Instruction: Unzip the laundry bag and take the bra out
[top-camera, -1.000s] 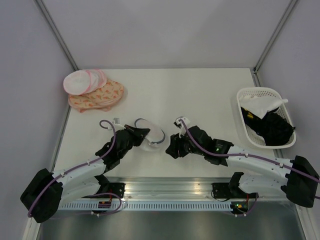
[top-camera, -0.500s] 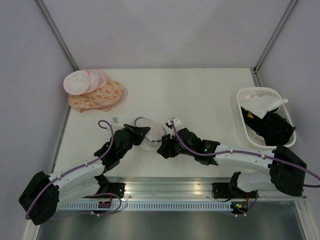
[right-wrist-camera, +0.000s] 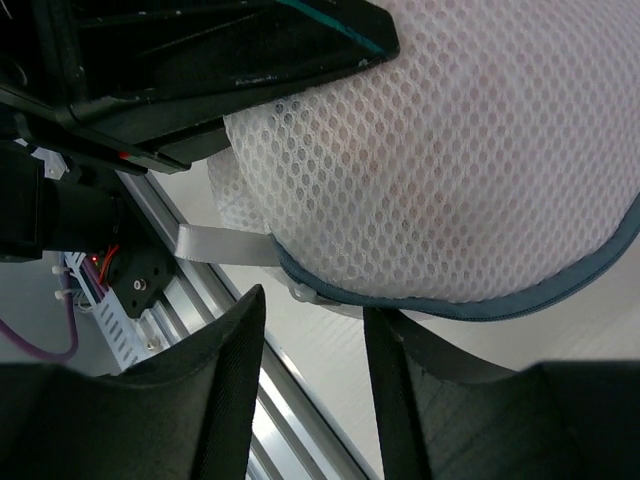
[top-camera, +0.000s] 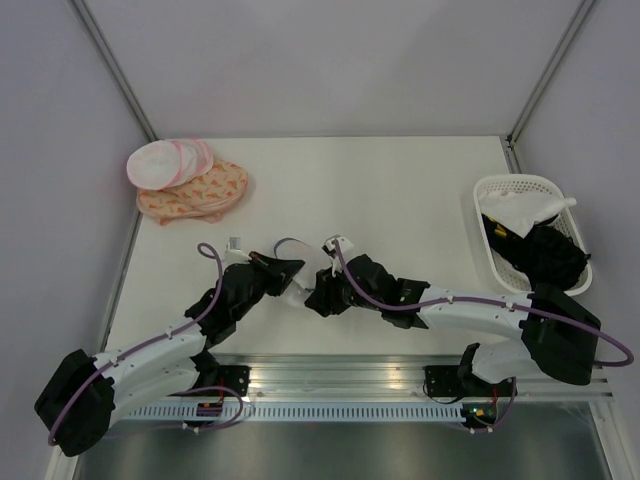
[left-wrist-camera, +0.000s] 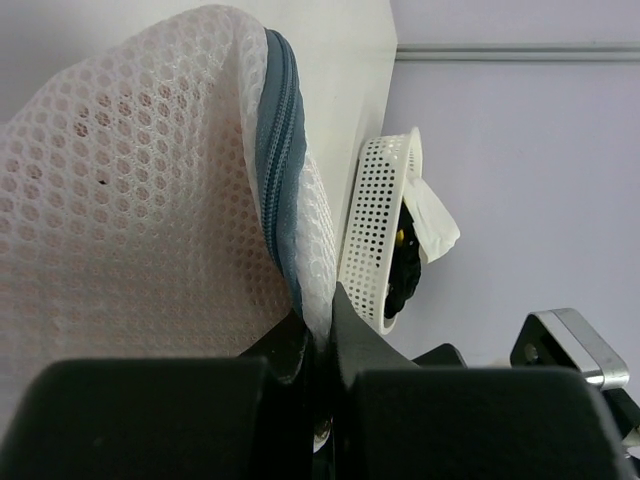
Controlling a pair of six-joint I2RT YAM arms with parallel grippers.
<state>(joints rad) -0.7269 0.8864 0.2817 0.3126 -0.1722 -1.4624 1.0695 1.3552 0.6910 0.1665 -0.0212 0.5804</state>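
Note:
The laundry bag [left-wrist-camera: 130,200], white mesh with a grey-blue zipper rim [left-wrist-camera: 275,150], is held up off the table. My left gripper [left-wrist-camera: 320,320] is shut on its edge. In the top view the bag [top-camera: 308,268] is mostly hidden between the two grippers. My right gripper [right-wrist-camera: 310,330] is open just below the bag [right-wrist-camera: 450,150], its fingers [right-wrist-camera: 215,370] either side of the small white zipper pull [right-wrist-camera: 303,290], without touching it. A faint pink tint shows through the mesh; the bra itself is hidden.
A white ribbon loop [right-wrist-camera: 225,243] hangs from the bag's rim. White rounds with pink edges [top-camera: 165,163] and an orange-patterned cloth [top-camera: 195,192] lie back left. A white basket [top-camera: 520,182] with black and white garments stands at the right. The metal rail [top-camera: 340,375] runs along the near edge.
My right arm has swung left, bringing its open gripper up against the bag, with the jaws a little narrower. My left gripper has kept its hold on the bag.

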